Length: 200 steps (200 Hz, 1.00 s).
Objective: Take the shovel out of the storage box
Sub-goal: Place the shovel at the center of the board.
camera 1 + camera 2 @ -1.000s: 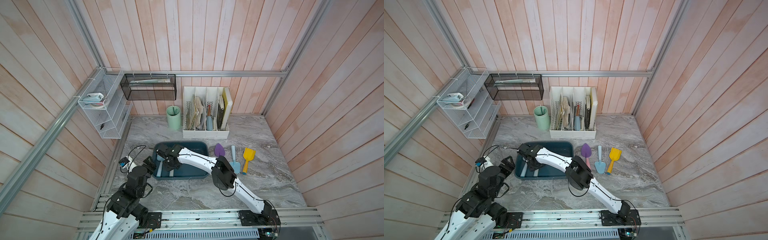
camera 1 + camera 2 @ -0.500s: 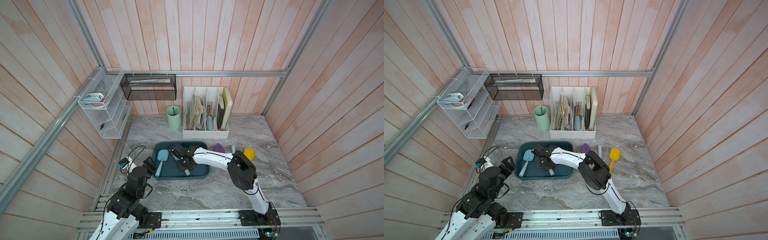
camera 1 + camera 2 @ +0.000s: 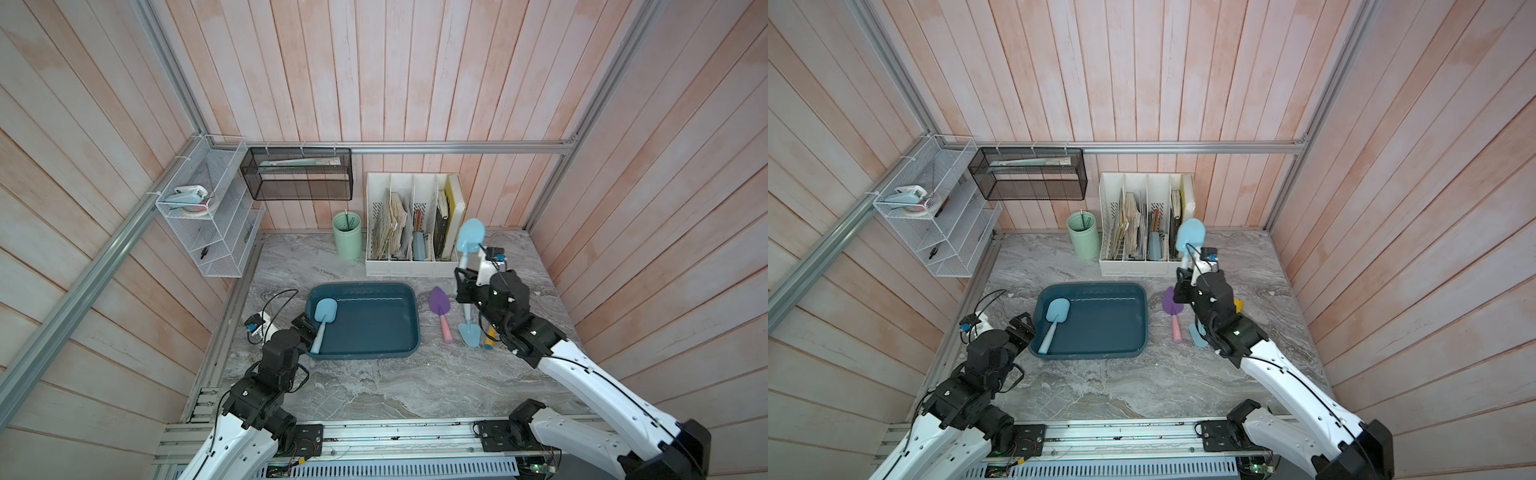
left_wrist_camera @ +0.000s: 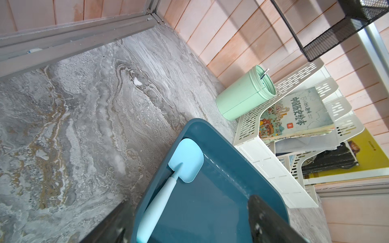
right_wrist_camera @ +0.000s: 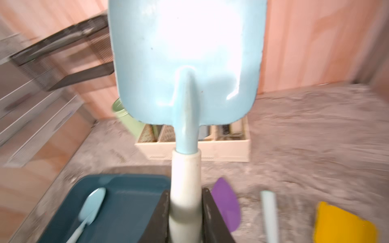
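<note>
**What lies where**

The storage box (image 3: 374,328) lies on the left half of the counter (image 3: 374,390), with one shovel (image 3: 323,318) in it along its left wall. Behind it stand the cup (image 3: 347,239) and, further right, the file organiser (image 3: 409,268). Right of the box three more shovels (image 3: 439,307) lie side by side; above them the right hand (image 5: 185,195) holds a raised shovel (image 3: 470,241).
</note>
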Each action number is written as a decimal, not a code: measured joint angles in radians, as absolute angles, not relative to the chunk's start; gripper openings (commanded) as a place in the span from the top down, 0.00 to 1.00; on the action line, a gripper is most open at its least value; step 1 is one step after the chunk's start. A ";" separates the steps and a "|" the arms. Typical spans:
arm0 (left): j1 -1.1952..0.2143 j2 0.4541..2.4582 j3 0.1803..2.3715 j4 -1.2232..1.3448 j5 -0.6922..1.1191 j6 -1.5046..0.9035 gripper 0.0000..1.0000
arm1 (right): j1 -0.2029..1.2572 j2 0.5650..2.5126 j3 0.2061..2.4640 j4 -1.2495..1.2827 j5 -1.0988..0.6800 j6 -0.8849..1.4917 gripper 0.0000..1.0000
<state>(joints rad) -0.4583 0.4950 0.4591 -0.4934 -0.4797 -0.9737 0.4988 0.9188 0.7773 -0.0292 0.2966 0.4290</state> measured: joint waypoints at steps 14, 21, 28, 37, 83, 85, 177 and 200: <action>-0.458 0.532 0.453 -0.464 -0.470 -0.973 0.12 | 0.342 0.833 0.697 -0.030 0.303 0.466 1.00; -0.458 0.550 0.452 -0.447 -0.466 -0.973 0.12 | 0.249 0.805 0.669 -0.046 0.292 0.494 1.00; -0.458 0.569 0.452 -0.430 -0.459 -0.973 0.12 | 0.168 0.795 0.653 -0.064 0.280 0.524 1.00; -0.457 0.593 0.452 -0.408 -0.450 -0.972 0.12 | 0.072 0.800 0.641 -0.086 0.253 0.562 1.00; -0.456 0.709 0.452 -0.323 -0.408 -0.957 0.12 | -0.124 1.001 0.566 -0.160 0.138 0.691 1.00; -0.456 0.712 0.452 -0.321 -0.407 -0.957 0.12 | -0.128 1.008 0.560 -0.160 0.133 0.694 1.00; -0.377 0.648 0.453 -0.353 -0.392 -0.954 0.12 | -0.276 1.254 0.470 -0.096 0.001 0.755 1.00; -0.334 0.638 0.453 -0.368 -0.374 -0.955 0.12 | -0.294 1.304 0.471 -0.068 -0.024 0.754 0.85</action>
